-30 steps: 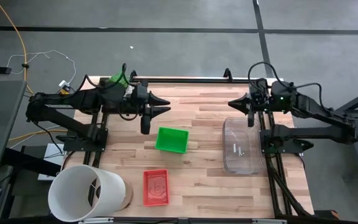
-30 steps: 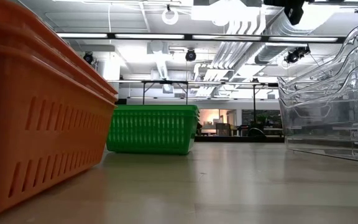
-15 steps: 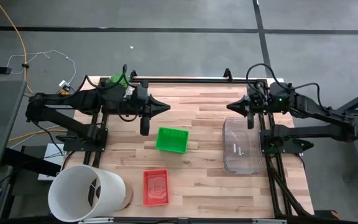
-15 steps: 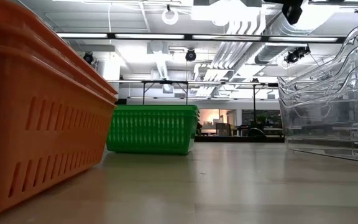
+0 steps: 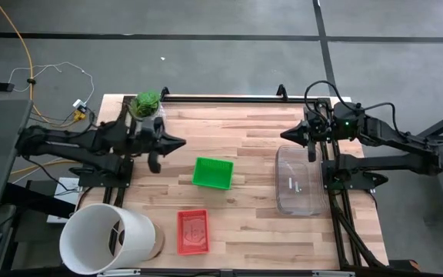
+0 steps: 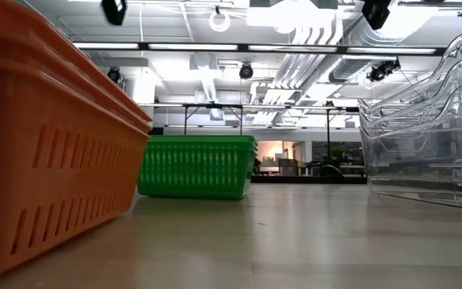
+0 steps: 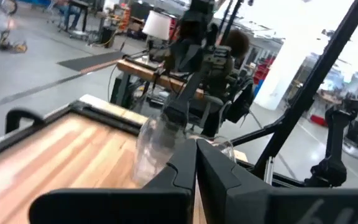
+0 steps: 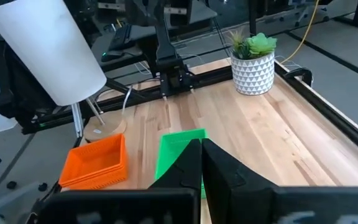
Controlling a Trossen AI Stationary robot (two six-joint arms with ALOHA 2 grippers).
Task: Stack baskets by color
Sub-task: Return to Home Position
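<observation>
A green basket (image 5: 212,172) rests on its bottom at the table's middle, an orange basket (image 5: 193,231) near the front edge, and stacked clear baskets (image 5: 298,179) at the right. My left gripper (image 5: 181,143) is shut and hangs in the air at the far left, left of the green basket and apart from it. My right gripper (image 5: 285,136) is shut and hovers above the far end of the clear baskets. The right wrist view shows the green basket (image 8: 179,149) and the orange basket (image 8: 98,162) beyond the shut fingers (image 8: 201,149).
A white-shaded lamp stands at the front left corner, next to the orange basket. A potted plant (image 5: 146,102) stands at the far left corner behind my left arm. Bare wood lies between the green basket and the clear baskets.
My left gripper has shut on nothing, then drawn back toward the table's left edge and sunk a little, which uncovers the potted plant in the high view. The baskets have kept their places.
</observation>
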